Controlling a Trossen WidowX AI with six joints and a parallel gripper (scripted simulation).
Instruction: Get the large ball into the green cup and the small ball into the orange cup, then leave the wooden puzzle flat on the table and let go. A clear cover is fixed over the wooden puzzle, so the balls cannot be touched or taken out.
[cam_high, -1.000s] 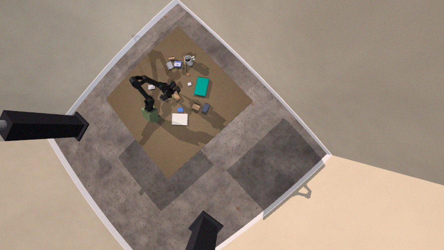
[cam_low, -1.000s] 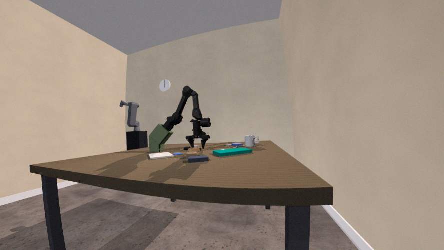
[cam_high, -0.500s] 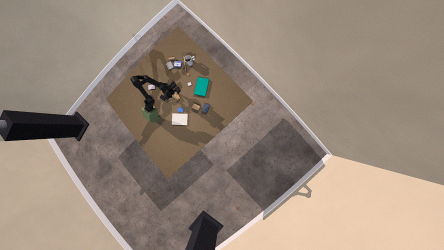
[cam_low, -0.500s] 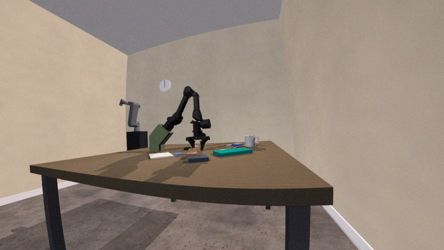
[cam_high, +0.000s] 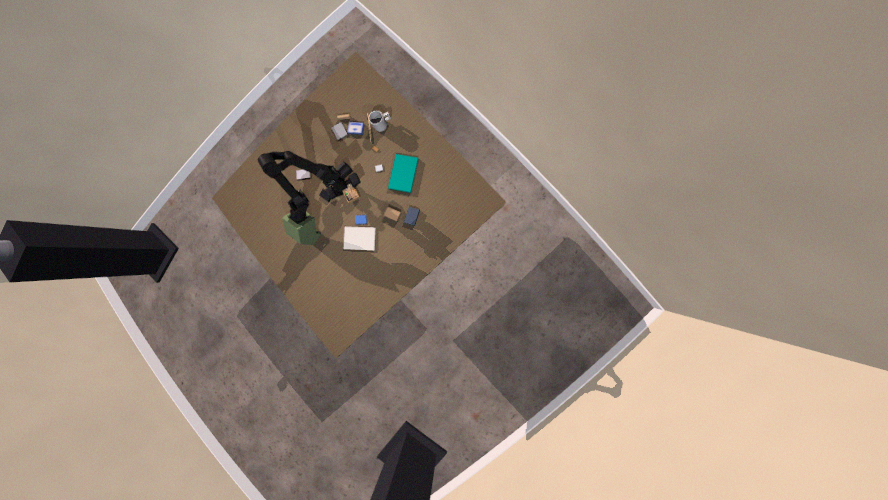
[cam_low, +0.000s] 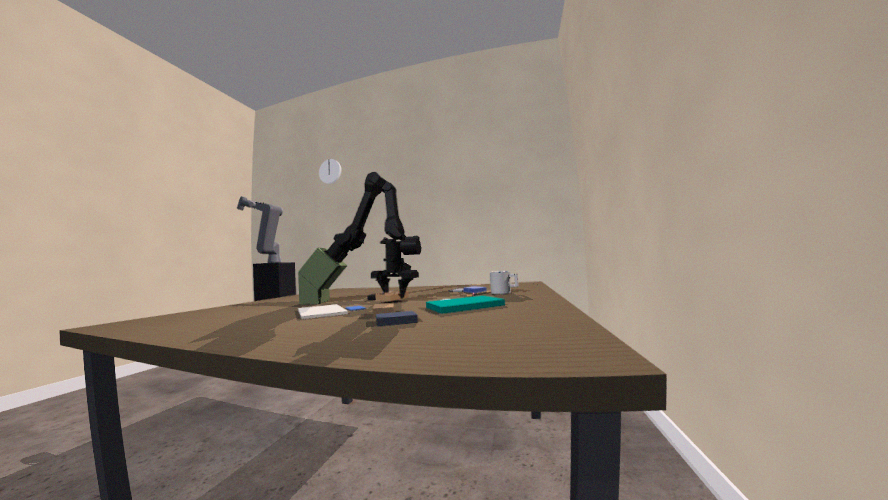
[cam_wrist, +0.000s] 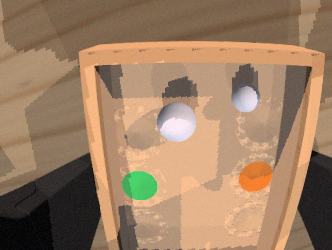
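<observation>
My pincer (cam_low: 393, 286) points straight down and is clamped on the wooden puzzle (cam_wrist: 199, 158), one finger (cam_wrist: 40, 225) against each long side wall. In the wrist view the puzzle fills most of the frame, its far end toward the top. Under its clear cover the large ball (cam_wrist: 177, 121) sits left of centre in the far half, and the small ball (cam_wrist: 245, 99) lies to its right, nearer the far wall. The green cup (cam_wrist: 140, 185) is closer to me on the left and the orange cup (cam_wrist: 255, 176) closer on the right; both are without a ball.

From the side, my wrist hangs vertical over the table (cam_low: 559, 366), forearm dropping from a high elbow, upper arm slanting back to the green base (cam_low: 318, 273) toward the far left edge. I cannot tell whether the puzzle touches the wood.

From above, the puzzle (cam_high: 351, 193) lies near the middle of the bench. A teal slab (cam_high: 403, 173) lies beside it toward the right corner, a white pad (cam_high: 359, 238) toward the near edge, and a mug (cam_high: 377, 120) near the far corner.
</observation>
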